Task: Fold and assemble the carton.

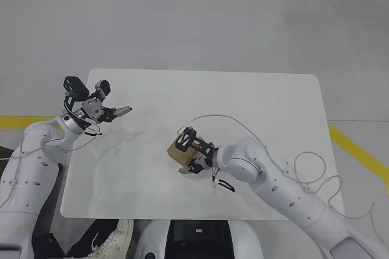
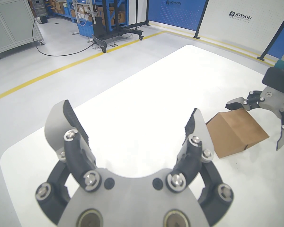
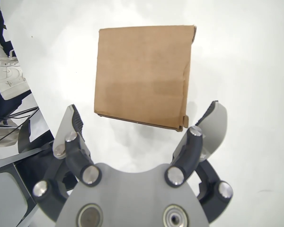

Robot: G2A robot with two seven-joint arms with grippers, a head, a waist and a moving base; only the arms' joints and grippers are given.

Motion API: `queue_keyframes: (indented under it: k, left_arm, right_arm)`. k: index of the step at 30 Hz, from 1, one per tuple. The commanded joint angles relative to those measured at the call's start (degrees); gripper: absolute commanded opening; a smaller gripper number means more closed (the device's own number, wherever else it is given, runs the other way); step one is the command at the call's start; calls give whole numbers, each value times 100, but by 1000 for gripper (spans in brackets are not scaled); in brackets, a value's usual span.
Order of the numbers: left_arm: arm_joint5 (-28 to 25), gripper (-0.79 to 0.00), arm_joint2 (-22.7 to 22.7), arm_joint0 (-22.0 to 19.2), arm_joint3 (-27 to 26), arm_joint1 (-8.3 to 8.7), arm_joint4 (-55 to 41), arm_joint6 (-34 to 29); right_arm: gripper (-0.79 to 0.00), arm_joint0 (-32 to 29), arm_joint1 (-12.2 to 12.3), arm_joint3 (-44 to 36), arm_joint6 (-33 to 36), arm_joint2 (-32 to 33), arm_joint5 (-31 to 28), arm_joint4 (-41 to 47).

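Note:
A brown cardboard carton [image 1: 177,152], closed into a small box, rests on the white table [image 1: 246,97] near its middle. In the right wrist view the carton [image 3: 142,76] lies just beyond the fingertips, apart from them. My right gripper [image 1: 185,153] hovers at the carton's right side, open with nothing held; it also shows beside the carton [image 2: 236,133] in the left wrist view as the right gripper [image 2: 255,124]. My left gripper [image 1: 120,111] is open and empty over the table's left part, well away from the carton; its fingers [image 2: 71,124] are spread wide.
The table's front-left edge [image 3: 21,48] has a person's white shoe [image 3: 9,76] and cables below it. A grey cable [image 1: 220,120] loops over the table behind the right arm. Yellow floor tape [image 1: 356,152] runs past the table's sides.

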Motion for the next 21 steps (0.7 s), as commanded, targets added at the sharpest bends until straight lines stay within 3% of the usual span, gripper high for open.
queue_keyframes:
  k: [1, 8, 11, 16, 18, 21]
  left_arm:
    - [0, 0, 0, 0, 0, 0, 0, 0]
    - [0, 0, 0, 0, 0, 0, 0, 0]
    - [0, 0, 0, 0, 0, 0, 0, 0]
    - [0, 0, 0, 0, 0, 0, 0, 0]
    - [0, 0, 0, 0, 0, 0, 0, 0]
    - [0, 0, 0, 0, 0, 0, 0, 0]
  right_arm:
    - [0, 15, -20, 15, -19, -34, 17, -81]
    - [0, -7, -69, 42, -128, -25, 97, -180]
    - [-117, -16, -81, 55, -118, -13, 102, -239]
    - [-243, -20, -104, 46, -78, -45, 93, -462]
    - [-237, -35, -112, 28, -85, -48, 100, -541]
    - [-292, -57, -122, 5, -69, -39, 91, -607]
